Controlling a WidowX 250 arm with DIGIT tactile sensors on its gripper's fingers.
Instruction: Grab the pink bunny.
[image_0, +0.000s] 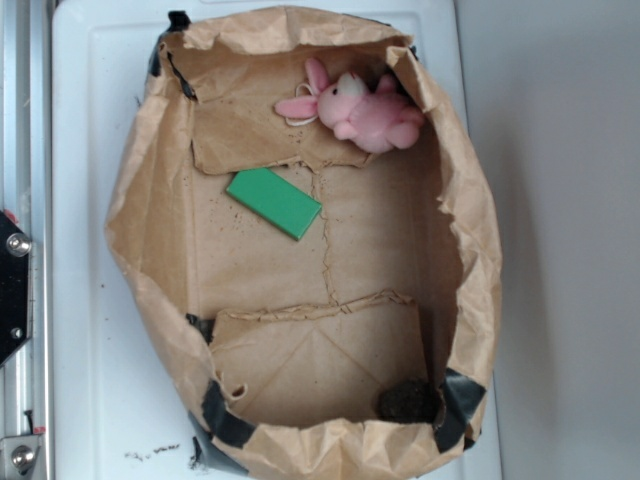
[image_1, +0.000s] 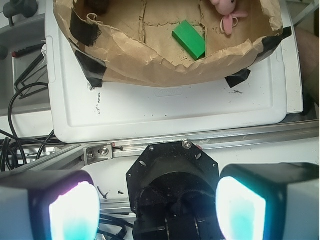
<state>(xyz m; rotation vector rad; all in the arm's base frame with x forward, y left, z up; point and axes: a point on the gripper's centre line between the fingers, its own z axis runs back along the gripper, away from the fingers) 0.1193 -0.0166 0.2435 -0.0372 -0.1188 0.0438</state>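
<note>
Clearly pink bunny, whitish face, long ears, white loop, end effector wide open, empty

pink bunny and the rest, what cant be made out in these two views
- Pink bunny: wrist view, body cut by top edge.
- Dark lump in the bag corner: exterior view, too blurred to identify.
- Gripper: wrist view, fingertips cut by bottom edge; absent from exterior view.

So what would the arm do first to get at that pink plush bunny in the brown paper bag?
Probably reach forward over the bag's rim. The gripper sits open outside it, holding nothing, and the pink plush bunny lies in the far corner, past the flat green block.
</note>
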